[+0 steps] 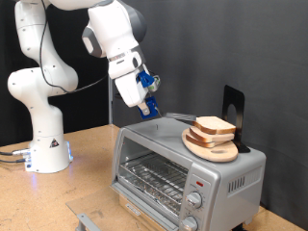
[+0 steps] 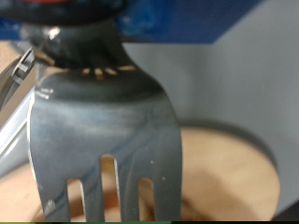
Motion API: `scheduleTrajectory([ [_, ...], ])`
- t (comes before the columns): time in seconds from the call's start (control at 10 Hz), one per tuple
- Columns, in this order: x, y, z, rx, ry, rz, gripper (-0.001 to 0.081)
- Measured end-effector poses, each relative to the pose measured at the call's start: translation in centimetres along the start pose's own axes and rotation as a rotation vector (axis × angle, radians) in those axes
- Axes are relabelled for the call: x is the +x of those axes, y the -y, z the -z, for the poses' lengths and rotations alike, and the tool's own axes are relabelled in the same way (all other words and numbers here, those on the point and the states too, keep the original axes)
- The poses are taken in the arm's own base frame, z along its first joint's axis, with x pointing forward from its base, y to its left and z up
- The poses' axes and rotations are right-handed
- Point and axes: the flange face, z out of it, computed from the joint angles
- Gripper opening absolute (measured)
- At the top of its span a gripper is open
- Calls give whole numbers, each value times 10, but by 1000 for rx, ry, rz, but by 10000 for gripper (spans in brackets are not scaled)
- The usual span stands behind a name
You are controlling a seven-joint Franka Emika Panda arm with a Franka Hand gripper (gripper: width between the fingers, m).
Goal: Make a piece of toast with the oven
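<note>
Black backdrop, wooden tabletop [image 1: 91, 159]. Gripper [image 1: 149, 102] hangs above the oven's [image 1: 183, 168] top, fingers clamped on a slotted metal spatula [image 2: 105, 131] that fills the wrist view. Blade points toward the stack of bread slices, which sits on a round wooden plate [image 1: 207, 146] on top of the oven. Bread looks light, soft and crumbly, so I'd guess sliding under it flat beats pinching it.

White rounded arm segments [image 1: 38, 82], grey joints, blue-lit base [image 1: 46, 154], white-and-blue hand.
</note>
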Motion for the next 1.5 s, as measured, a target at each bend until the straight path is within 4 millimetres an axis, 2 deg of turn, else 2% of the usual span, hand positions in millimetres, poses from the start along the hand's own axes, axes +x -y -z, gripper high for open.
scheduleTrajectory([
  [0.2,-3,3,8,18,-16,-6,425],
  [0.5,-17,2,11,17,63,5,425],
  [0.9,-22,-5,9,-19,115,-21,425],
  [1.5,-20,-2,-3,-55,112,-49,425],
])
